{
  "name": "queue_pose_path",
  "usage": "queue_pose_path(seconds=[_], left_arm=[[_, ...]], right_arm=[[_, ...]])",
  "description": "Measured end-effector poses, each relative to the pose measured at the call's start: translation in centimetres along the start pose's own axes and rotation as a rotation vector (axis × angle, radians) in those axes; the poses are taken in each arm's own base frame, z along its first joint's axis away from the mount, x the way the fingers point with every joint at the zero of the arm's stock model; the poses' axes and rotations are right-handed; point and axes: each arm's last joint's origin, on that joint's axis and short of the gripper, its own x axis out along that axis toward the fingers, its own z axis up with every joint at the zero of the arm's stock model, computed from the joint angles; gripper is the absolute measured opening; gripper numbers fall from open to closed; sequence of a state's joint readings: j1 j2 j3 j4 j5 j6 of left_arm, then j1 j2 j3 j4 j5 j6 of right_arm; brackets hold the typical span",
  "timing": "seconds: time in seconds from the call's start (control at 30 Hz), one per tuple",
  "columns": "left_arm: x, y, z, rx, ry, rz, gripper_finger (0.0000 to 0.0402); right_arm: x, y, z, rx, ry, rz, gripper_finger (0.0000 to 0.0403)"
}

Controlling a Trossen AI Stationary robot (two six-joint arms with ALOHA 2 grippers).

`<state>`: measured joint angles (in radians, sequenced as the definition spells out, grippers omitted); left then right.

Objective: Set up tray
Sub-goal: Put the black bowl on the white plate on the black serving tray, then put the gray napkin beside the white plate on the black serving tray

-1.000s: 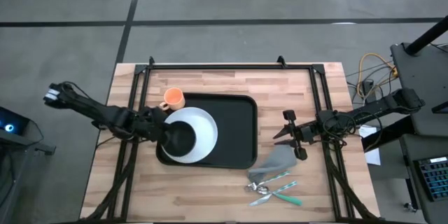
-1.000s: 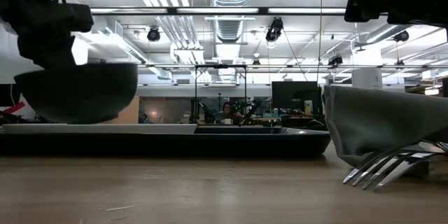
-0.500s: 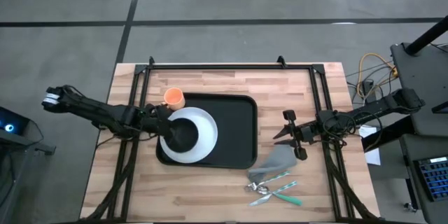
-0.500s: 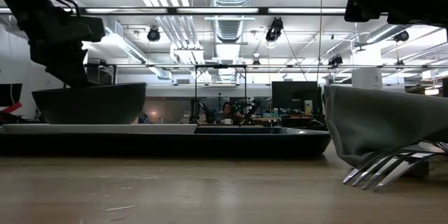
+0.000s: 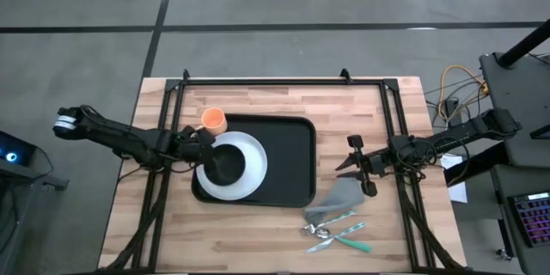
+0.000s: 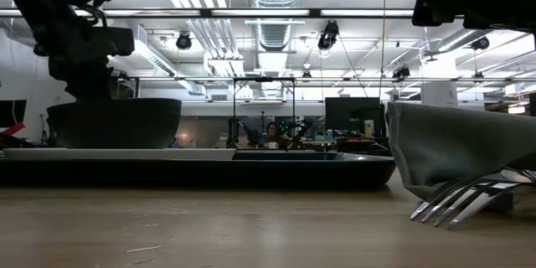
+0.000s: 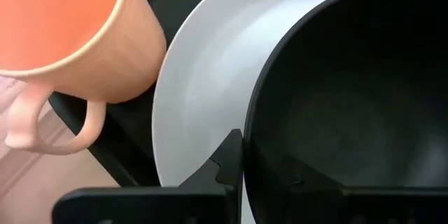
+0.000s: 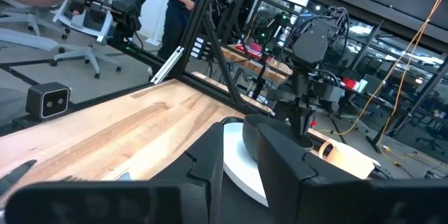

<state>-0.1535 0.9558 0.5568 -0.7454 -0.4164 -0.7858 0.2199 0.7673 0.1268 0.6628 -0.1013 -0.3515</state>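
Wooden planks make up the tabletop (image 5: 258, 232), framed by black rails, with grey floor around it. Left of centre lies the tray (image 5: 288, 159), a flat black rectangle with rounded corners. On its left half rests a white plate (image 5: 251, 161), and a small black bowl (image 5: 222, 165) stands on the plate's left part. An orange mug (image 5: 213, 121) stands in the tray's far left corner, just beside the plate's rim.

Reaching in from the left edge, the left claw (image 5: 203, 144) is at the bowl's rim; the left wrist view shows a dark finger (image 7: 231, 157) pressed against the bowl's outer wall, the claw pinching the rim.

Right of the tray, well apart from it, the right claw (image 5: 355, 165) hangs above bare wood with its fingers partly spread and nothing between them. Near it, toward the front edge, a grey napkin (image 5: 337, 199) lies crumpled, with green-handled cutlery (image 5: 339, 232) just beside it.
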Motion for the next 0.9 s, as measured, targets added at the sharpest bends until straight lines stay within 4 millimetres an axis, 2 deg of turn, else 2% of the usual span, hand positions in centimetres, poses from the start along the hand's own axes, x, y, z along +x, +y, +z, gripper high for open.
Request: queue_pose_path(seconds=[0.37,0.63,0.77,0.9], left_arm=[[-0.8,-0.6,1.2,0.034,-0.066,-0.045,0.0081],[-2.5,-1.2,2.6,0.069,-0.102,-0.096,0.0091],[-3.0,-2.3,2.2,0.110,-0.126,-0.182,0.0091],[-3.8,-4.5,0.6,0.280,-0.196,-0.337,0.0091]], right_arm=[[0.0,0.0,0.0,0.000,0.000,0.000,0.0076],[0.0,0.0,0.0,0.004,0.000,0.000,0.0080],[0.0,0.0,0.0,0.004,0.001,0.000,0.0073],[0.0,0.0,0.0,0.013,0.002,0.000,0.0068]])
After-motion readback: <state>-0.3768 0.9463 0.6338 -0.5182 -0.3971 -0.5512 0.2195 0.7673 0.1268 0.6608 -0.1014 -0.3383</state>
